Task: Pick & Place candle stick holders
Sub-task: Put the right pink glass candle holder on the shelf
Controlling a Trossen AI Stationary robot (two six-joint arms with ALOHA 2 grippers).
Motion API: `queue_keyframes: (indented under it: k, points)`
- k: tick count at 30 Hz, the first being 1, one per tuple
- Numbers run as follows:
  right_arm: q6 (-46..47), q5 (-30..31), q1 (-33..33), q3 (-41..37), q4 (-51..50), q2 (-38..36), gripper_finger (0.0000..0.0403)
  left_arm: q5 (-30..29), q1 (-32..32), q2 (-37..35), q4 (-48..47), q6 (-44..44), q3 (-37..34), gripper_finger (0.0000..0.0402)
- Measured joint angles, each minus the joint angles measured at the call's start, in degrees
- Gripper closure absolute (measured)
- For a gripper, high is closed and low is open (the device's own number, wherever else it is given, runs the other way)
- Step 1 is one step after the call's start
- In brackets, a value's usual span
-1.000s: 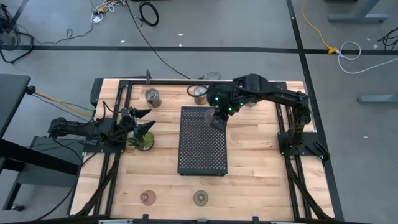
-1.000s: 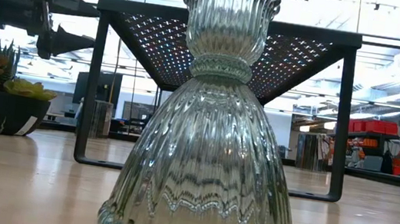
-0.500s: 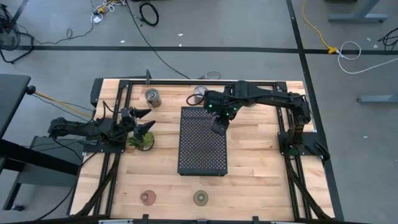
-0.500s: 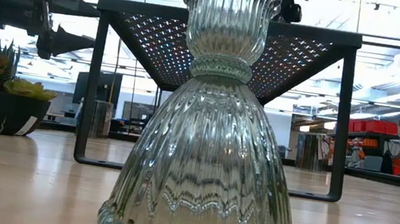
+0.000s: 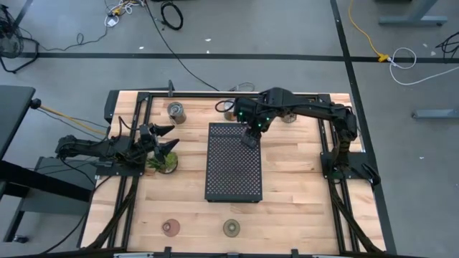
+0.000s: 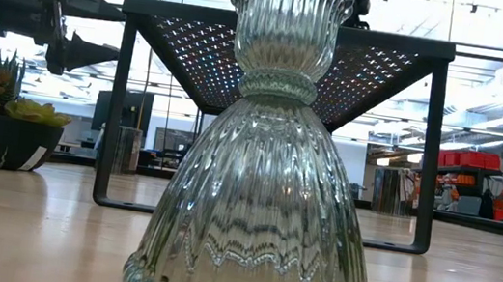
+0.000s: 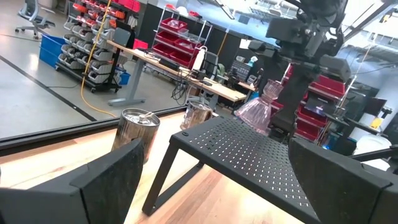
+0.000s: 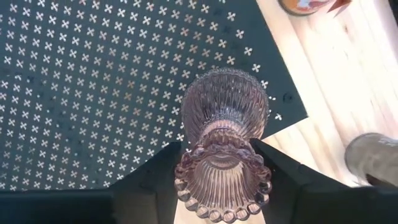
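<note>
The right end effector (image 5: 249, 138) sits just above the middle of the high view, over the upper edge of the black perforated tray (image 5: 234, 175). It is closed on a pink ribbed glass holder (image 8: 224, 143), which the right wrist view shows clamped between both fingers, cupped top toward the camera, above the tray's corner. In the left wrist view the same holder hangs tilted over the tray top.

The left end effector (image 5: 166, 138) waits at the left middle of the high view, fingers spread wide, by the plant (image 5: 163, 163).

A silver cup (image 5: 176, 112) stands at the upper left of the table (image 5: 294, 208); another (image 5: 230, 109) is partly hidden under the right arm. Two glass holders stand near the bottom edge. A clear ribbed glass holder (image 6: 267, 153) fills the centre of the low view.
</note>
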Motion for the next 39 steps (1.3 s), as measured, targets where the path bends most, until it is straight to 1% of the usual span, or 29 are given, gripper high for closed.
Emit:
queue_keyframes:
  k: [3,6,10,15,35,39]
  points:
    - [-0.1,-1.3,-0.2,0.0,0.4,0.0,0.0220,0.0,0.0,0.0,0.0,0.0,0.0,0.0003]
    - [-0.6,-1.3,-0.2,0.0,0.7,0.0,0.0216,0.0,0.0,0.0,0.0,0.0,0.0,0.0003]
    - [-1.0,-1.4,-0.2,0.0,0.9,0.0,0.0215,0.0,0.0,0.0,0.0,0.1,0.0,0.0003]
    - [-1.3,-2.8,-0.2,0.0,3.5,0.0,0.0214,0.0,0.0,0.0,0.0,0.1,0.0,0.0003]
    - [-1.6,-2.6,-0.2,0.0,4.4,0.0,0.0213,0.0,0.0,0.0,0.0,0.1,0.0,0.0003]
    - [-1.9,-2.6,-0.2,0.0,4.4,0.0,0.0205,0.0,0.0,0.0,0.0,0.1,0.0,0.0003]
